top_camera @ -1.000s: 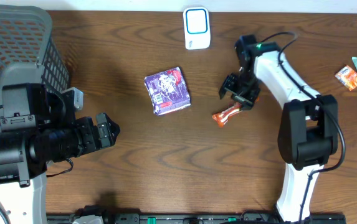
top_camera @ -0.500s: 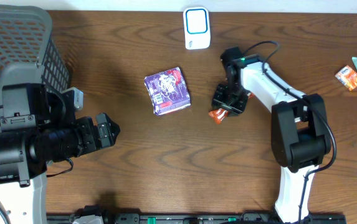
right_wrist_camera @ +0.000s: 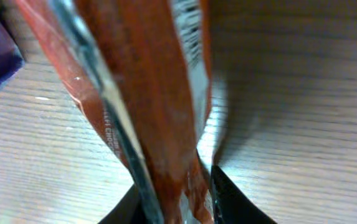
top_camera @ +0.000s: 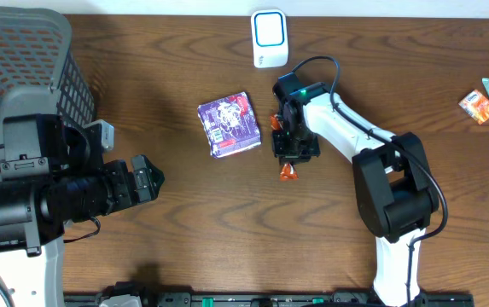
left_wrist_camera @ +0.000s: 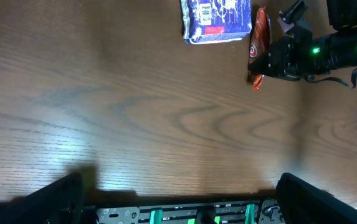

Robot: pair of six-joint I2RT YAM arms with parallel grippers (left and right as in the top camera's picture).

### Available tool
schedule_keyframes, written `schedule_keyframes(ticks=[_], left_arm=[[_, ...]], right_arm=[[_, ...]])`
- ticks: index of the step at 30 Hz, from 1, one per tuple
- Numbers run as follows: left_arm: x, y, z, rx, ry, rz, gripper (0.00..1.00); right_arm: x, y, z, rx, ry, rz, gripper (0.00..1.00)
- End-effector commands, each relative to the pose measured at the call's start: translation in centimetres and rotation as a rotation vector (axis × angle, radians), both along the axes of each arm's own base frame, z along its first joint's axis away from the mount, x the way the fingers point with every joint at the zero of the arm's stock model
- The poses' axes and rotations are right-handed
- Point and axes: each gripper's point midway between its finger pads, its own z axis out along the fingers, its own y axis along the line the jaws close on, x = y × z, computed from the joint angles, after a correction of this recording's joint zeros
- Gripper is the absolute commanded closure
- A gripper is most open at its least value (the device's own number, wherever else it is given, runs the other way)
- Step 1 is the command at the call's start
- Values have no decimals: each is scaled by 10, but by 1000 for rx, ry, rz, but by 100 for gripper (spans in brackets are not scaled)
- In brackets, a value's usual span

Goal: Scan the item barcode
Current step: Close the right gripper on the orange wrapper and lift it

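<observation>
Basket point(top_camera: 22, 51) mesh fills the far-left corner of your tabletop point(top_camera: 184, 230), and the left arm covers part of its inside, so you cannot tell what it holds. Your right gripper point(top_camera: 295, 147) is clamped on the orange packet point(top_camera: 288, 170) mid-table, just beside the purple packet point(top_camera: 229, 125) and near the white scanner point(top_camera: 269, 38) at the far edge, while two more small packets point(top_camera: 487, 101) lie close together at the right edge. Your left gripper point(top_camera: 146, 179) hangs near the basket with its fingers spread wide, holding nothing.
</observation>
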Motion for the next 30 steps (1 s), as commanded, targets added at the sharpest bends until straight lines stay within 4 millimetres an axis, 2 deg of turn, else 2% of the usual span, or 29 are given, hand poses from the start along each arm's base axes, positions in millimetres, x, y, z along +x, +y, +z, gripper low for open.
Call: schedule_keyframes(ticks=[1, 5, 12, 15, 19, 24, 28, 30], left_arm=[[0, 0, -1, -3, 3, -3, 2], [0, 0, -1, -3, 3, -2, 2], [0, 0, -1, -3, 3, -3, 2], [0, 0, -1, -3, 3, -2, 2], [0, 0, -1, -3, 3, -2, 2], [0, 0, -1, -3, 3, -3, 2], [0, 0, -1, -3, 3, -3, 2], [0, 0, -1, -3, 3, -2, 2]], right_arm=[[20, -8, 14, -10, -45, -15, 75], [34, -18, 29, -5, -58, -65, 78], [38, -24, 33, -6, -59, -88, 99], [36, -22, 33, -6, -58, -82, 98], [32, -19, 29, -10, -50, -71, 80], [23, -20, 14, -55, -48, -74, 74], [22, -25, 3, -100, -68, -90, 78], [21, -26, 1, -109, -67, -88, 89]])
